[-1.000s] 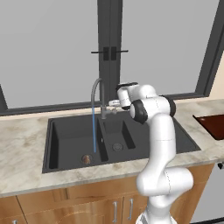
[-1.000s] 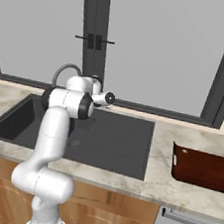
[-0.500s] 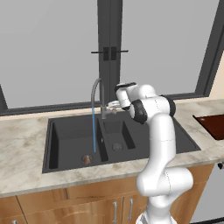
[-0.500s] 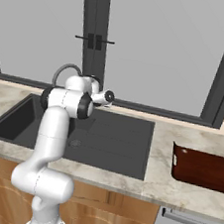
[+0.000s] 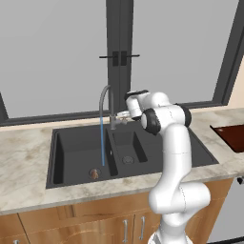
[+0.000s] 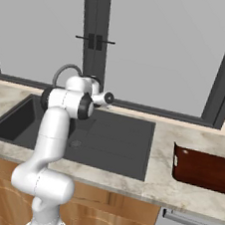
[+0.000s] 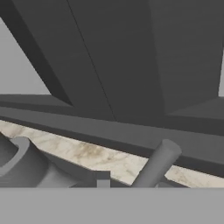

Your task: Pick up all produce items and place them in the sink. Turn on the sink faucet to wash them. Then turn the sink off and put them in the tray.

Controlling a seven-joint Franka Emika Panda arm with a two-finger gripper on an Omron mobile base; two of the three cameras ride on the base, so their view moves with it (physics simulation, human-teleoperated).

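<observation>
Water's running beside the produce item point(image 5: 94, 174) in the sink point(image 5: 76, 157) big basin, tool point(image 5: 125, 116) by faucet point(image 5: 106, 107) lever, can't tell its grip — could slip off lever w/o shutting tap

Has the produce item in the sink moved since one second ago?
No. The produce item lies in the large basin beside the water stream, as before.

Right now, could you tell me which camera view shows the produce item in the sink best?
The left base view: the produce item lies in plain sight on the floor of the sink's large basin, beside the water stream. In the right base view the arm covers that spot; the hand view faces the window frame.
</observation>
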